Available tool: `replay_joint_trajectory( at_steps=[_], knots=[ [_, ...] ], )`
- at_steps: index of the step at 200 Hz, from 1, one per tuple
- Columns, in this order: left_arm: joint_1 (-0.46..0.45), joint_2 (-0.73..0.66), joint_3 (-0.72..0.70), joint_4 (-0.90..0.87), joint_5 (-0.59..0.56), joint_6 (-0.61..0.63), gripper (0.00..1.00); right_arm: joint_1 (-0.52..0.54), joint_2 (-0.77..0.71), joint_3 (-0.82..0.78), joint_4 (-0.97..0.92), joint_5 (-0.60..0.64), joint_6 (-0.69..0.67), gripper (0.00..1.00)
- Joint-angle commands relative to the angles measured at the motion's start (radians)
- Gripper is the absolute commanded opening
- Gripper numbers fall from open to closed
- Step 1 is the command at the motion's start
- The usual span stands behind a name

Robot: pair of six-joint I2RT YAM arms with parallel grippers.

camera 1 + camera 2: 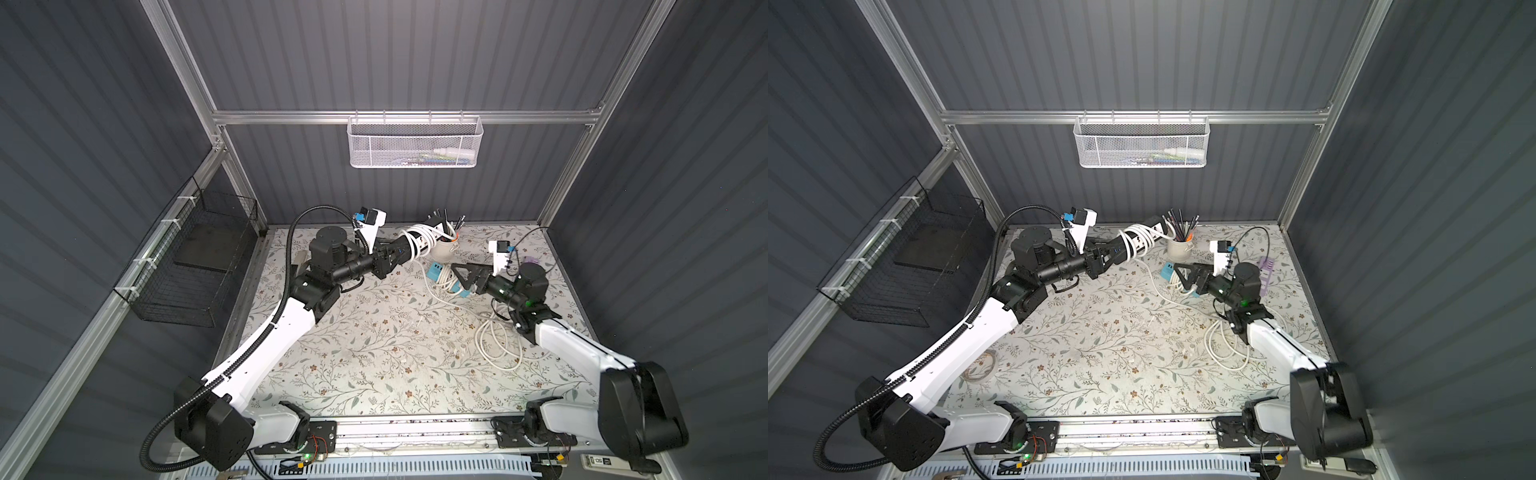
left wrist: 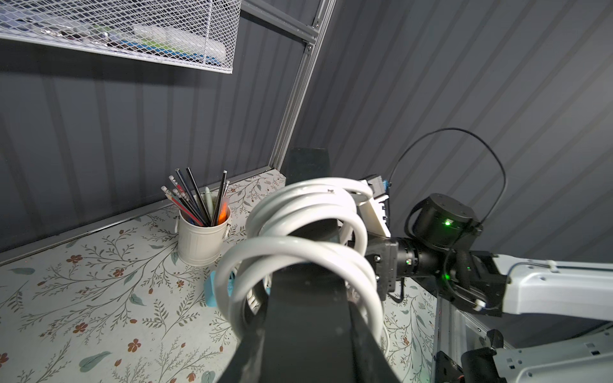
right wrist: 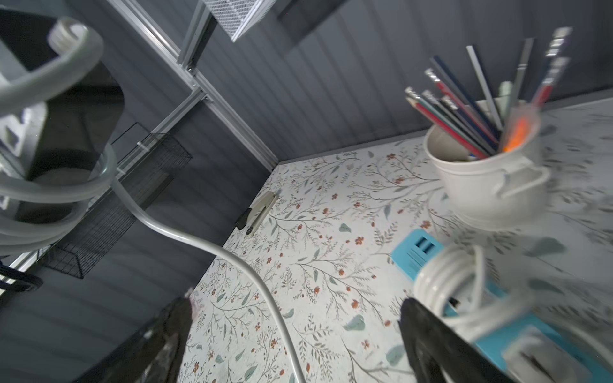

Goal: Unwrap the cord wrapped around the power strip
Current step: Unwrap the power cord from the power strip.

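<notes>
- Several turns of white cord (image 1: 411,241) ring the power strip (image 1: 432,233), held aloft at upper centre of frame by the pencil cup (image 1: 442,250)
- Left gripper (image 1: 399,253) clamped tight on the strip's near end
- Right gripper (image 1: 459,276) gaping wide, empty, by a blue strip (image 1: 436,274)
- Freed slack (image 1: 498,357) loops at right of frame; about half done, I judge

**rigwatcher:** what do your arms look like?

**me:** My left arm (image 1: 270,340) and right arm (image 1: 573,340) have white shells and black joints. There's a ribbed black conduit (image 1: 290,253), a thin black cable (image 2: 454,128) and a green LED (image 2: 447,223). My right gripper (image 3: 297,298) has black fingers.
</notes>
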Motion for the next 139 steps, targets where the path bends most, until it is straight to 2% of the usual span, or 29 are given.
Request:
replay_joint_trajectory(
  at_steps=[1, 41, 95, 125, 139],
  knots=[
    [-0.002, -0.019, 0.029, 0.081, 0.028, -0.011, 0.00, 0.052, 0.117, 0.070, 0.247, -0.129, -0.023, 0.99],
    [-0.001, -0.025, 0.041, 0.064, 0.028, -0.001, 0.00, 0.108, 0.277, 0.156, 0.360, -0.168, 0.023, 0.99],
    [-0.002, -0.027, 0.036, 0.067, 0.022, 0.007, 0.00, 0.168, 0.342, 0.177, 0.381, -0.194, 0.021, 0.93],
    [-0.002, -0.024, 0.038, 0.070, 0.023, 0.003, 0.00, 0.192, 0.384, 0.193, 0.395, -0.199, 0.036, 0.84],
    [-0.002, -0.027, 0.037, 0.070, 0.020, 0.006, 0.00, 0.203, 0.403, 0.199, 0.405, -0.199, 0.044, 0.75]
  ],
)
